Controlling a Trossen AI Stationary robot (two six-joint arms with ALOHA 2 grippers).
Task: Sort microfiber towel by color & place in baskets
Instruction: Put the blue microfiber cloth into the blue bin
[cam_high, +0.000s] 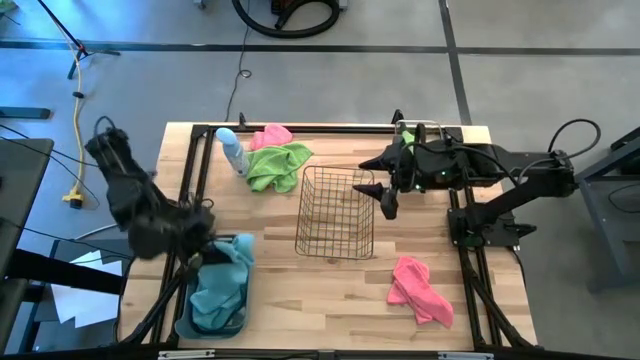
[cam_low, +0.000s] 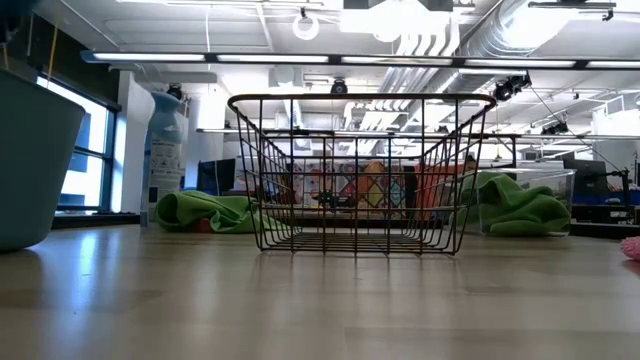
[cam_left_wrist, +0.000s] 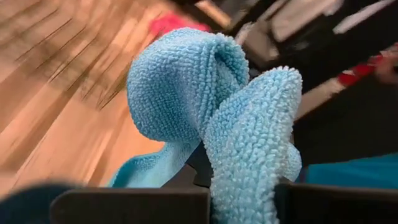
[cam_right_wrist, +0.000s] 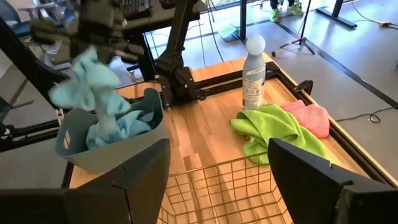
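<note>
Blue towel (cam_left_wrist: 249, 155) pinched in my left gripper (cam_high: 200, 245), hanging above the grey-blue tub (cam_high: 185, 322). Right gripper (cam_high: 383, 196) jaws spread, empty, well above the wire basket (cam_high: 335, 212).

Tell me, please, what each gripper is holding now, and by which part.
The left gripper holds a light blue towel by a bunched fold, above the grey-blue tub. The right gripper, open, holds nothing.

bright ceiling strip lights; left wrist view blurred at edges
</note>
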